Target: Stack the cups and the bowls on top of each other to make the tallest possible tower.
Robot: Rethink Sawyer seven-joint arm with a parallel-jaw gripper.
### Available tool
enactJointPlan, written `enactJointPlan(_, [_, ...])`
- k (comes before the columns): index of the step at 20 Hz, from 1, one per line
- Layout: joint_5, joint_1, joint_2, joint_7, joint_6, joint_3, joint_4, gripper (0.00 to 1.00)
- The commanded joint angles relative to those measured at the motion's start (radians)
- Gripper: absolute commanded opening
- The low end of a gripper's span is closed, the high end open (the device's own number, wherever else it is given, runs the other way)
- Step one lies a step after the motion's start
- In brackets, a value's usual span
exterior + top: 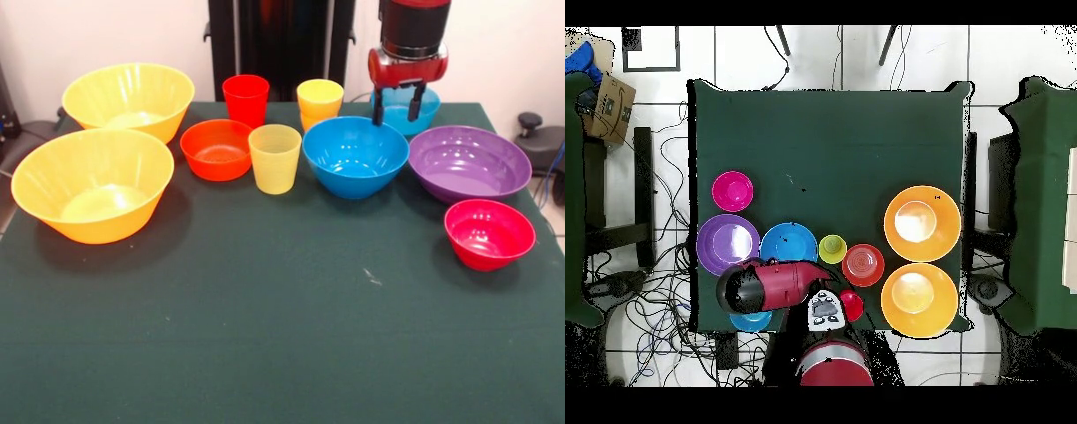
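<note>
My gripper (395, 106) is open and empty. It hangs just above the near rim of the small light blue bowl (422, 110), behind the medium blue bowl (355, 155). The red cup (245, 98), the stack of orange-yellow cups (320, 100) and the pale yellow cup (274, 158) stand upright and apart. The orange-red bowl (216, 149) sits left of the pale cup. Two large yellow bowls (128, 97) (93, 183) are at the left. The purple bowl (470, 162) and the pink-red bowl (489, 233) are at the right. Overhead, the arm (770, 285) hides the gripper and part of the light blue bowl (751, 321).
All the cups and bowls but the stacked orange-yellow cups stand singly, all open side up, along the robot's side of the green table (265, 336). In the overhead view, cables lie on the floor around the table, and a cardboard box (607, 108) sits at the upper left.
</note>
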Motion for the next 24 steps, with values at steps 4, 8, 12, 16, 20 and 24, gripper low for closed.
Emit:
enactJointPlan(4, [-0.068,0.047,0.082,0.134,-0.165,0.006,-0.025,1.0])
enactJointPlan(8, [-0.086,0.056,0.109,0.138,-0.231,-0.016,-0.013,1.0])
enactJointPlan(12, [-0.098,0.056,0.127,0.133,-0.271,-0.029,-0.004,1.0])
enactJointPlan(16, [-0.102,0.064,0.139,0.138,-0.303,-0.04,0.008,1.0])
enactJointPlan(20, [-0.111,0.067,0.156,0.134,-0.331,-0.052,0.004,1.0])
enactJointPlan(24, [-0.128,0.054,0.161,0.12,-0.323,-0.057,0.007,1.0])
